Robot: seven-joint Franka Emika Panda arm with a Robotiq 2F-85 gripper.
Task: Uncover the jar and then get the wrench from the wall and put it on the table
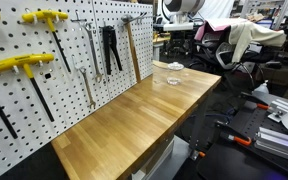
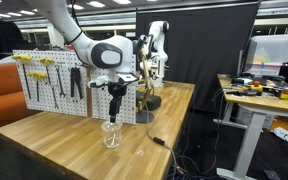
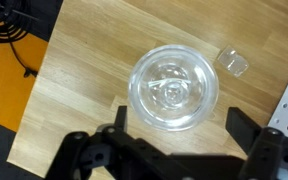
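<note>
Clear glass, the jar [image 3: 174, 88] stood on the table [image 3: 84, 60] about midway between the wall-side edge and the open long edge, well in from every corner. In an exterior view it sat toward the far end of the wood top [image 1: 172, 78]. In another it [image 2: 111, 133] stood directly beneath the arm. From above it showed only concentric rings, so I could not tell whether a lid lay on it. A small clear piece [image 3: 232, 62] lay near it on the side toward the wall, apart from it.

The gripper [image 3: 176, 116] hung straight over the jar with its jaws spread wide. One finger [image 3: 119, 115] stood on each side of the glass, and they held nothing. Seen from the side, the gripper [image 2: 113, 103] was above the jar, not touching it.

The wrench [image 1: 95, 50] hung on the wall [image 1: 24, 110], a white pegboard along the table's long edge. It hung between the yellow T-tools [image 1: 19, 65] and the black pliers [image 1: 111, 50], with a longer silver wrench just beside it. A wooden-handled hammer [image 1: 133, 50] hung past the pliers.
</note>
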